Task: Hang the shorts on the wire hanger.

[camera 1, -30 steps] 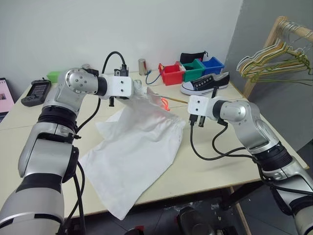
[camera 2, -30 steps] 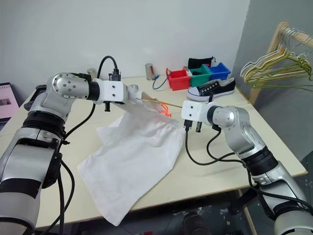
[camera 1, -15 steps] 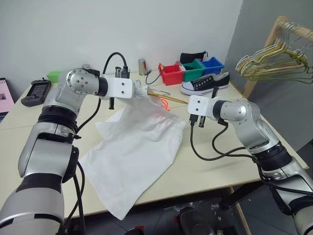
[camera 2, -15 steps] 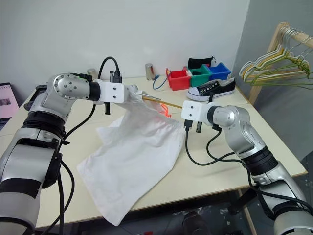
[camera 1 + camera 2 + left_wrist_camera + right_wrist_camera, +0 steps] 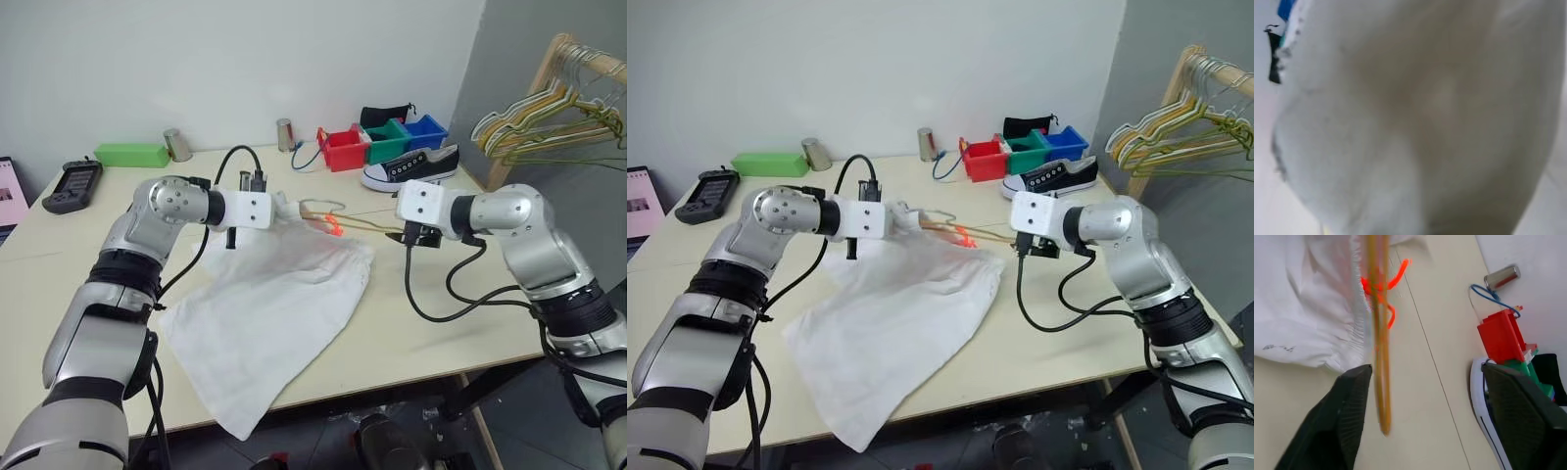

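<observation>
The white shorts [image 5: 274, 304] lie spread on the table, with their gathered waistband bunched up at my left gripper [image 5: 284, 206], which is shut on it. In the left wrist view white cloth [image 5: 1415, 117] sits right against the camera. The tan wire hanger [image 5: 362, 225] runs low over the table from the waistband toward my right gripper [image 5: 409, 238]. A red-orange cord [image 5: 333, 227] is on the wire. In the right wrist view the hanger wire [image 5: 1378, 357] stands close to one finger [image 5: 1352, 416] of the right gripper [image 5: 1425, 377], which is wide open and not gripping it.
A black-and-white shoe [image 5: 411, 164] and red, green and blue bins [image 5: 345, 147] stand at the back right. A wooden rack with several hangers [image 5: 549, 108] is off the table's right side. A metal cup [image 5: 285, 132], green box [image 5: 132, 155] and black device [image 5: 71, 184] sit at the back left.
My left arm has come down and back with the waistband, so the shorts lie flatter. The right gripper has opened, let go of the hanger and shifted right.
</observation>
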Robot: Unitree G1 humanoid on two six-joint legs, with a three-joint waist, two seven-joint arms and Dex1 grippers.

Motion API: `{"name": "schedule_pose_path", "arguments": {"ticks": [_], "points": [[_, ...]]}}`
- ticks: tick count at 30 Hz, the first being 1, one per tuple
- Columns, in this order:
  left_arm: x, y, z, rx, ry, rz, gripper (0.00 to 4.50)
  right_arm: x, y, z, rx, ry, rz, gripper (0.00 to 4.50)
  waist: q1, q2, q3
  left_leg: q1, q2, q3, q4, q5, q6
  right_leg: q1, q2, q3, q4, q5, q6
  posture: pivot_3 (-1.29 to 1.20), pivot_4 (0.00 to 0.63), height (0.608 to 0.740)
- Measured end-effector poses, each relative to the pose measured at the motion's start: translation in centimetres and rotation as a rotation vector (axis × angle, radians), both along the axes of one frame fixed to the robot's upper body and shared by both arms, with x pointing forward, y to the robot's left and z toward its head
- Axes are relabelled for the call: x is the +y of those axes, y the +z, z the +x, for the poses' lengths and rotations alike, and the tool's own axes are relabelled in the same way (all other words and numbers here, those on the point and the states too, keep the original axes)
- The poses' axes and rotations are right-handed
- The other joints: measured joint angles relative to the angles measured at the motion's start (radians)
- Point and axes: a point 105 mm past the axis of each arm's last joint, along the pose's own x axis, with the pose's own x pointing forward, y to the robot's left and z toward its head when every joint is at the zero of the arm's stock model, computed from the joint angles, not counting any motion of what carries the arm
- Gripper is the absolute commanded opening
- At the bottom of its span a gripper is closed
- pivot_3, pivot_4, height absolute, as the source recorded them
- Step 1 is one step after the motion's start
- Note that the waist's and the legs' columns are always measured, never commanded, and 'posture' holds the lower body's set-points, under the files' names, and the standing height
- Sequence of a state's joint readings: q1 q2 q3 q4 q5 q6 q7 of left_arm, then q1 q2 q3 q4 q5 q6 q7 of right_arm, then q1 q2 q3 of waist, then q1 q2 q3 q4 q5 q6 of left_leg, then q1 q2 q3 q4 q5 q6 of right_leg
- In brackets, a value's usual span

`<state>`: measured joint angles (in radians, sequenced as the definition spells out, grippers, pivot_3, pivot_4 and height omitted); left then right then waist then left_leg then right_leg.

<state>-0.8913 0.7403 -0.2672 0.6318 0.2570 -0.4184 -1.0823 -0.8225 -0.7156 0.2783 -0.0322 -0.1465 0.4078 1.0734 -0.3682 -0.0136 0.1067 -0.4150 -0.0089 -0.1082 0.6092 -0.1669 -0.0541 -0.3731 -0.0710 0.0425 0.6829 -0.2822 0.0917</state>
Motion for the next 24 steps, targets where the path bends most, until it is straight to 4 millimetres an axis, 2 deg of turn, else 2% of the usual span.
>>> {"name": "schedule_pose_path", "arguments": {"ticks": [4,8,10,12,13,14,16,18,21,24], "points": [[1.4,-1.7,-1.4,0.050,0.052,-0.009,0.00,-1.6,0.7,-0.1,0.117,-0.061,0.124,4.43,-0.006,0.000,-0.001,0.000,0.000,0.000,0.000,0.000,0.000,0.000,0.000,0.000,0.001,0.000,0.000,-0.27,0.000,0.740],[2.4,-1.1,-2.0,0.063,0.120,-0.071,0.00,-1.1,0.7,0.4,0.276,-0.107,0.382,4.43,-0.007,-0.001,-0.005,0.000,0.000,-0.002,0.000,0.000,0.001,0.001,0.001,-0.001,0.001,0.000,0.000,-0.25,0.000,0.740],[3.2,-0.6,-2.7,0.077,0.158,-0.120,0.00,-1.0,-0.4,0.3,0.388,-0.139,0.481,4.43,-0.006,-0.001,-0.008,0.000,0.000,-0.001,0.000,0.000,0.001,0.001,0.001,-0.001,0.001,0.000,-0.001,-0.24,0.000,0.740],[4.3,-0.3,-3.4,0.122,0.220,-0.205,0.00,-1.5,-2.9,0.3,0.518,-0.219,0.567,4.43,-0.002,-0.002,-0.013,0.000,0.000,-0.002,0.000,0.000,0.001,0.001,0.001,-0.001,0.002,0.002,-0.004,-0.23,0.000,0.740],[4.8,-0.1,-3.9,0.159,0.254,-0.269,0.00,-1.5,-5.1,0.0,0.610,-0.272,0.608,4.43,0.004,-0.002,-0.013,0.000,0.000,-0.001,0.000,0.000,0.001,0.001,0.000,-0.001,0.002,0.002,-0.004,-0.23,0.000,0.740],[4.8,0.0,-4.0,0.162,0.256,-0.279,0.00,-1.3,-5.4,0.0,0.626,-0.276,0.615,4.43,0.006,-0.002,-0.013,0.000,0.000,-0.001,0.000,0.000,0.001,0.001,0.000,-0.001,0.002,0.002,-0.004,-0.23,0.000,0.740],[4.8,0.5,-4.6,0.186,0.268,-0.347,0.00,0.1,-7.5,-0.7,0.735,-0.290,0.664,4.43,0.010,-0.002,-0.013,0.001,0.000,-0.002,0.000,0.000,0.001,0.001,0.001,-0.001,0.002,0.000,-0.001,-0.22,0.000,0.740],[4.4,1.2,-4.9,0.200,0.260,-0.389,0.00,2.0,-8.6,-1.1,0.802,-0.284,0.694,4.43,0.012,-0.002,-0.014,0.001,0.000,-0.002,0.000,0.001,0.001,0.001,0.001,-0.001,0.002,0.000,-0.001,-0.21,0.000,0.740],[4.0,1.6,-5.4,0.212,0.248,-0.416,0.00,4.1,-9.4,-1.3,0.869,-0.282,0.734,4.43,0.017,-0.001,-0.015,0.001,0.000,-0.002,0.000,0.001,0.001,0.001,0.001,-0.001,0.002,0.000,-0.001,-0.21,0.000,0.740],[4.0,1.6,-5.5,0.221,0.252,-0.418,0.00,4.9,-9.6,-1.1,0.897,-0.297,0.748,4.43,0.028,-0.001,-0.015,0.001,0.000,-0.002,0.000,0.001,0.001,0.001,0.001,-0.001,0.002,0.000,-0.001,-0.20,0.000,0.740]]}}
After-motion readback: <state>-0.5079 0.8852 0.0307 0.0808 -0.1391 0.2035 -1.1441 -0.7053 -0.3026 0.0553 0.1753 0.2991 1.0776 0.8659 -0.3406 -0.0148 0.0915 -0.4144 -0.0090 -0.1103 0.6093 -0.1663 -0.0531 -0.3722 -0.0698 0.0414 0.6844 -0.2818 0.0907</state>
